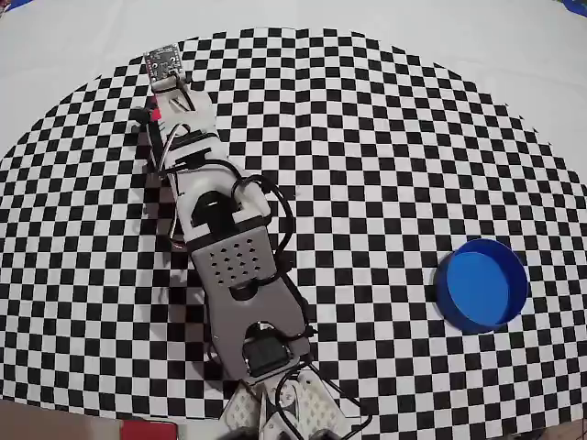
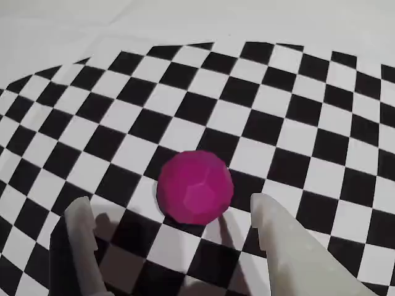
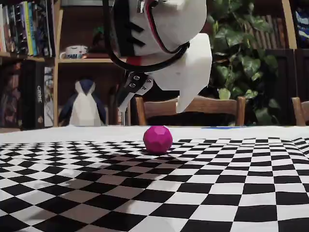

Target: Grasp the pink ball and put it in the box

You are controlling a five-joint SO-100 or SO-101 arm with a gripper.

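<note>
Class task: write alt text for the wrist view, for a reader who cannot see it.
A pink ball rests on a black-and-white checkered cloth, centred just ahead of the open gripper. Its two pale jaws rise from the bottom edge, one on each side of the ball, not touching it.

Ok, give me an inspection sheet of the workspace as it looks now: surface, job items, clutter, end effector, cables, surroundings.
Surface: checkered cloth, flat, black and white squares, white outside the round pattern.
Job's things: pink ball resting on the cloth, free; blue tub empty, far from the arm in the overhead view.
Clutter: nothing seen on the cloth.
End effector: end effector open, raised above the cloth in the fixed view, one finger on each side of the ball, not touching it.
Cables: black wires looped along the arm.
Surroundings: bookshelf, toy penguin, wooden chair, leafy plant behind the table.
</note>
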